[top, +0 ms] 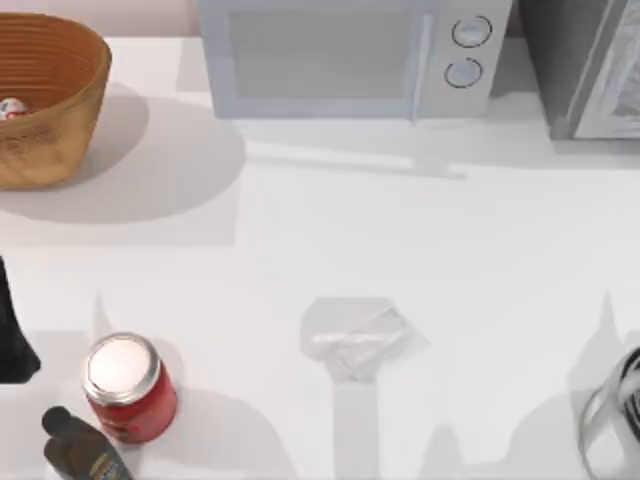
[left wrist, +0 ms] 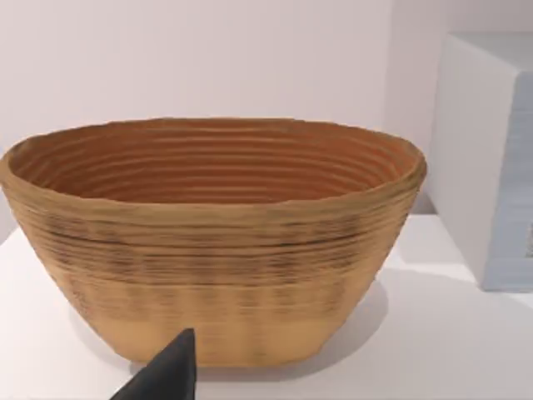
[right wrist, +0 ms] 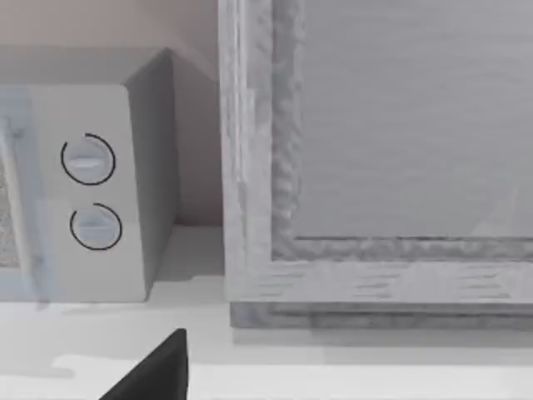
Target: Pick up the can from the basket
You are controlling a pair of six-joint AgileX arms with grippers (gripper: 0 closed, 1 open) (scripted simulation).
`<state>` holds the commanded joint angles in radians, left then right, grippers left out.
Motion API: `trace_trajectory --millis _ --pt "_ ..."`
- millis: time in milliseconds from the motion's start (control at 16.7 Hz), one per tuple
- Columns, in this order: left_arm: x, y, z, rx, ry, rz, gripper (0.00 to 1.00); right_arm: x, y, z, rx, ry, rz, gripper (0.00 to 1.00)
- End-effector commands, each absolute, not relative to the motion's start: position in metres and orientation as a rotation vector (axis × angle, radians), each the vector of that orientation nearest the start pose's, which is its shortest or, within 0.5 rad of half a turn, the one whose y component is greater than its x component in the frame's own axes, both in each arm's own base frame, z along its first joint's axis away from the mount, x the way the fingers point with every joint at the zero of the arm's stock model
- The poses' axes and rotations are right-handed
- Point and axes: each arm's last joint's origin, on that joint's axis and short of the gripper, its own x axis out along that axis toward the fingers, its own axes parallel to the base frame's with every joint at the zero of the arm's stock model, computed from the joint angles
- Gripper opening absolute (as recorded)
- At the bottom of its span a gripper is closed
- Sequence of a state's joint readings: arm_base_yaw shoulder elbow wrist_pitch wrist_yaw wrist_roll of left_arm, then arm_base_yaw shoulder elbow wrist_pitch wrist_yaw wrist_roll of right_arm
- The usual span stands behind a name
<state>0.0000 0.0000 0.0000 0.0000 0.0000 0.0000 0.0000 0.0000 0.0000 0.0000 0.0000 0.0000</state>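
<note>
The orange-brown wicker basket (top: pixel 60 110) stands at the table's far left corner. Inside it, against the picture's left edge, a bit of the small white and red can (top: pixel 10 108) peeks out. My left arm (top: pixel 12 335) is a dark shape at the left edge, well short of the basket. The left wrist view faces the basket's ribbed side (left wrist: pixel 216 258) from close by, its inside bottom hidden, with a dark tip of my left gripper (left wrist: pixel 162 377) at the lower edge. A dark tip of my right gripper (right wrist: pixel 154 371) points at the back right of the table.
A larger red can (top: pixel 128 388) with a silvery top stands front left beside a dark bottle (top: pixel 80 448). A microwave (top: pixel 340 55) and grey cabinet (top: pixel 590 65) line the back. A pale crumpled thing (top: pixel 355 338) lies mid-table; a shiny metal object (top: pixel 612 420) sits front right.
</note>
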Motion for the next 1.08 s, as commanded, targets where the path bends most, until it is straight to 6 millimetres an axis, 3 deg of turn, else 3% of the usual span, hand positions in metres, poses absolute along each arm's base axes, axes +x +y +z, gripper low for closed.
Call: trace_trajectory --millis 180,300,480,720,900,1080 --pt "0.105 -0.001 0.163 0.0 -0.003 0.003 1.0 0.106 -0.001 0.16 0.0 0.0 0.0 1.0" --pt "0.104 0.0 0.176 0.0 -0.015 0.018 1.0 0.106 -0.001 0.16 0.0 0.0 0.0 1.0" --pt "0.102 0.003 0.215 0.0 -0.035 0.05 1.0 0.106 -0.001 0.16 0.0 0.0 0.0 1.0" --pt "0.109 0.008 0.284 0.003 -0.008 0.091 1.0 0.106 -0.001 0.16 0.0 0.0 0.0 1.0" --pt "0.134 0.013 0.335 0.007 0.087 0.111 1.0 0.106 -0.001 0.16 0.0 0.0 0.0 1.0" --pt "0.182 0.021 0.371 0.009 0.253 0.117 1.0 0.106 -0.001 0.16 0.0 0.0 0.0 1.0"
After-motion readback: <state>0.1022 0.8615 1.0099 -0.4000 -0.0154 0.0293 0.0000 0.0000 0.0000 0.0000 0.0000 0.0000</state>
